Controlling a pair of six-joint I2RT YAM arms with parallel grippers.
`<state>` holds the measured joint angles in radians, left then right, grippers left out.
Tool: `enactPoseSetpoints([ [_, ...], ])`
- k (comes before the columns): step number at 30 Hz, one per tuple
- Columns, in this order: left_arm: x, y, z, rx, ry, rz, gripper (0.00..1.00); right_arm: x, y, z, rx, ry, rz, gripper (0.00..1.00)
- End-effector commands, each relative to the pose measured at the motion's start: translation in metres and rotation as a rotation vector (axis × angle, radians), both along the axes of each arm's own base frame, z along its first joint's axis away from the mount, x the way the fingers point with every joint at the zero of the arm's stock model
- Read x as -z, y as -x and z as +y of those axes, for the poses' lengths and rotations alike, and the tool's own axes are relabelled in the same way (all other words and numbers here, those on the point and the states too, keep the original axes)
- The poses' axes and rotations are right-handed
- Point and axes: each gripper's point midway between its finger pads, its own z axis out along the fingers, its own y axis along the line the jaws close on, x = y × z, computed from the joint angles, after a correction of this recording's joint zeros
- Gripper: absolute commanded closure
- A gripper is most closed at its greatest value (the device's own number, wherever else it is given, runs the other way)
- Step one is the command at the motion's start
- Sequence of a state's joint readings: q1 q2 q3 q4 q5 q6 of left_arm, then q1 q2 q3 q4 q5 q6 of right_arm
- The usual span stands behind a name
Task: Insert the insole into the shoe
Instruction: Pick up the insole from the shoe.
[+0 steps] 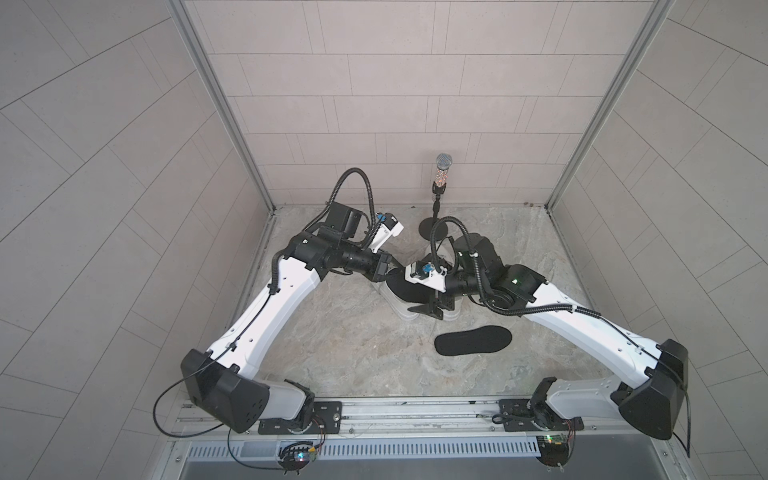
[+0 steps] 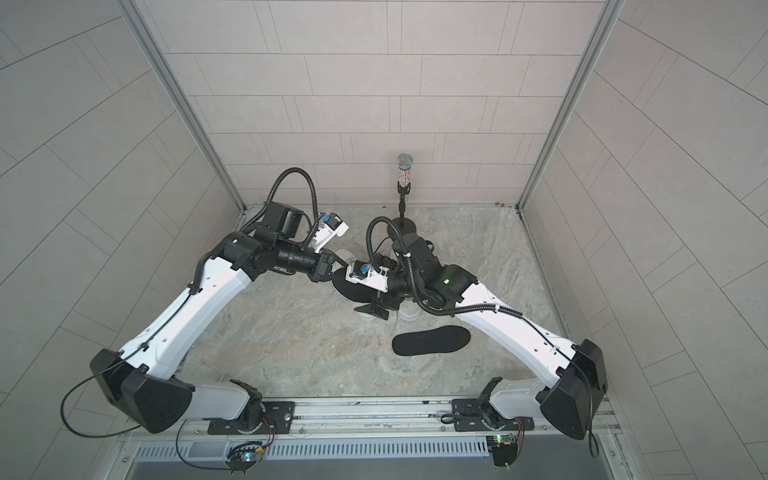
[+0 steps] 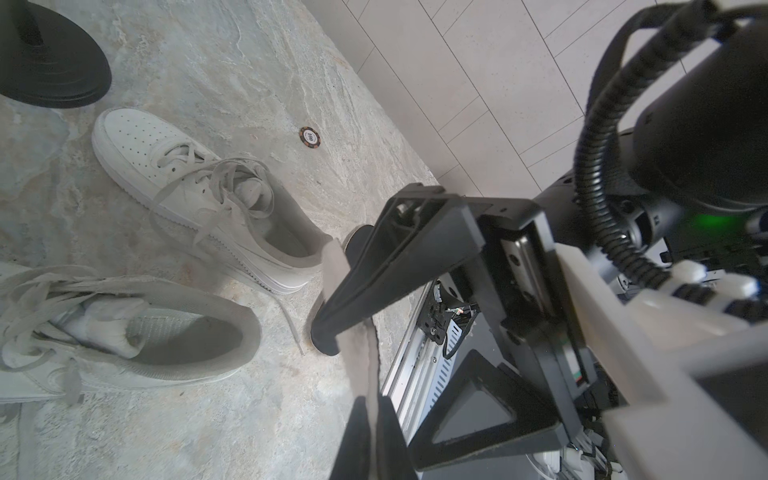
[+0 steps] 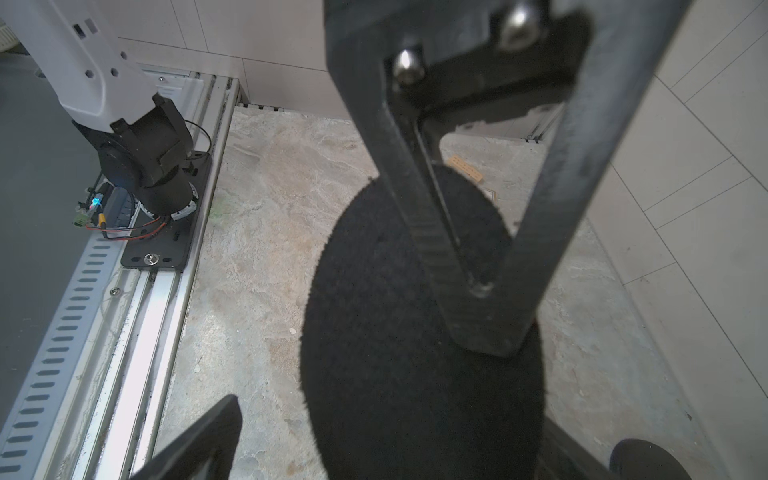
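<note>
Pinching the insole (image 4: 365, 270) by one end, the left gripper (image 3: 372, 411) has its fingers (image 3: 353, 432) pressed together on the sheet's edge. The sheet hangs in the air, seen edge-on in the left wrist view.

Right gripper (image 4: 361, 370): jaws spread wide, nothing held. One finger (image 4: 478, 270) crosses the insole's black face; contact cannot be confirmed. Its partner sits well off to the side, clear of the sheet.

Judgement: the step in hand looks like a second grip, with the right gripper taking the free end so the sheet can be steered.
- Close the right gripper only once the sheet sits between its fingers, not beside one of them.
- Hold the left pinch firm until that grip is made. A thin, floppy sheet held at one end is likely to twist.
- Then lead with the toe end, tilted down into the shoe opening, heel end last.

Outward: the insole hangs over two white shoes. Whether it brushes the heel of the far shoe (image 3: 187, 195) cannot be told. The near shoe (image 3: 145, 332) lies just beside it, opening upward, laces loose. Which shoe is the target: cannot tell. In both top views the arms hide most of the shoes.

A second insole (image 1: 473, 340) lies flat on the table (image 1: 332, 365), apart from the shoes, on the right arm's side.
</note>
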<state>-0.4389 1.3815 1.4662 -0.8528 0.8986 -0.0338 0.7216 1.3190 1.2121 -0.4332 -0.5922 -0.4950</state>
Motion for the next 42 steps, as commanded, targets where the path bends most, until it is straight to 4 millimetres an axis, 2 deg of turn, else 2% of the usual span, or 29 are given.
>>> enactPoseSetpoints([
  [1, -0.016, 0.007, 0.001, 0.036, 0.026, -0.059, 1.0, 0.0, 0.004, 0.004, -0.061, 0.008, 0.005, 0.0],
  [7, -0.022, -0.015, 0.003, -0.05, 0.029, -0.041, 1.0, 0.007, 0.01, 0.004, -0.053, 0.004, -0.011, 0.04],
  [12, -0.03, -0.027, 0.006, -0.119, 0.074, -0.003, 1.0, 0.003, -0.01, 0.011, 0.106, -0.052, -0.219, 0.07],
  [18, -0.037, -0.025, 0.008, -0.14, 0.096, 0.013, 1.0, -0.002, -0.028, 0.024, 0.185, -0.095, -0.328, 0.04],
  [25, -0.033, -0.021, 0.011, -0.147, 0.083, 0.03, 1.0, -0.01, -0.046, 0.029, 0.236, -0.111, -0.42, 0.03],
  [30, -0.032, -0.02, 0.011, -0.138, 0.082, 0.03, 1.0, -0.015, -0.045, 0.029, 0.232, -0.139, -0.447, 0.11],
  [39, -0.03, -0.025, 0.013, -0.156, 0.082, 0.03, 1.0, -0.01, -0.036, 0.029, 0.18, -0.122, -0.445, 0.43],
  [42, -0.032, -0.028, 0.015, -0.166, 0.085, 0.027, 1.0, -0.007, -0.037, 0.028, 0.19, -0.126, -0.438, 0.48],
])
